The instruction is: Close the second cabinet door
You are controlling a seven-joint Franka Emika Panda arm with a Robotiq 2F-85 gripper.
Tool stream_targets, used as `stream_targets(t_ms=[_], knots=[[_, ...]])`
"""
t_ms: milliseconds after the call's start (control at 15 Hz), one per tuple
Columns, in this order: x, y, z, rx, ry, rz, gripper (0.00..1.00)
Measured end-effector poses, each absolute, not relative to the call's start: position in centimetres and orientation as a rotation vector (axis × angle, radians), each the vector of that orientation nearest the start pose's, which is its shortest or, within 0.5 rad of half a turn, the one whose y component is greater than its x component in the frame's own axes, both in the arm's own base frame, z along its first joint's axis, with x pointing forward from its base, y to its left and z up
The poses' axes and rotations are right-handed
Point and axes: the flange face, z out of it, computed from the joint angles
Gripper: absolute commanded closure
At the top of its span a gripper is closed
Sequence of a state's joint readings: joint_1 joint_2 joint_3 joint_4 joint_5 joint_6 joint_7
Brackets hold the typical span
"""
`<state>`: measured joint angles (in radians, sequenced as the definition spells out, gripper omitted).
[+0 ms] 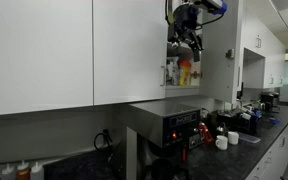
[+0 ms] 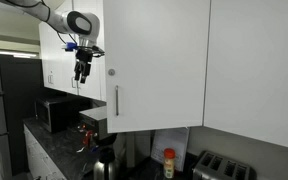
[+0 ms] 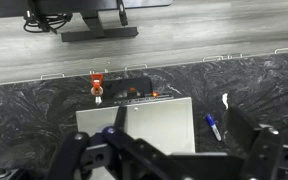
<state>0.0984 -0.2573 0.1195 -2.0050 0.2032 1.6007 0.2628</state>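
**Item 1, exterior view.** Gripper [image 1: 187,40]: hangs high in front of an open cabinet bay, with bottles [image 1: 184,72] on the shelf behind it. Second cabinet door [image 1: 219,50]: appears to be the shaded panel swung out just beside the gripper. It is ajar and not yet shut.

**Item 2, exterior view.** The same door [image 2: 159,65] shows you its outer face: tall, flat and white, with 1 short silver bar handle [image 2: 116,101] at the lower free edge. The gripper [image 2: 81,70] hangs near that edge and above the handle. Whether it touches the panel cannot be told.

**Item 3, wrist view.** The camera looks down on the dark counter [image 3: 24,110], an appliance top [image 3: 144,125] and 1 pen [image 3: 213,127]. The fingers [image 3: 69,152] stand spread with nothing between them. The door is out of view here.

**Handling, judged.** The panel is probably rigid, light on its hinges, smooth-faced and not fragile. You need no pinch. Lay 1 finger flat on the outer face near the handle edge, far from the hinge, and push steadily. The likely faults are sliding off the edge or slamming the door.
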Motion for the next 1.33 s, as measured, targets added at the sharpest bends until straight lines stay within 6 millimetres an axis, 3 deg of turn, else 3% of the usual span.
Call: stream_targets(t_ms=[933, 1333], knots=[[44.6, 12.9, 55.7, -2.997, 0.099, 0.271, 0.00], [40.9, 16.2, 58.6, -3.026, 0.006, 0.188, 0.00]])
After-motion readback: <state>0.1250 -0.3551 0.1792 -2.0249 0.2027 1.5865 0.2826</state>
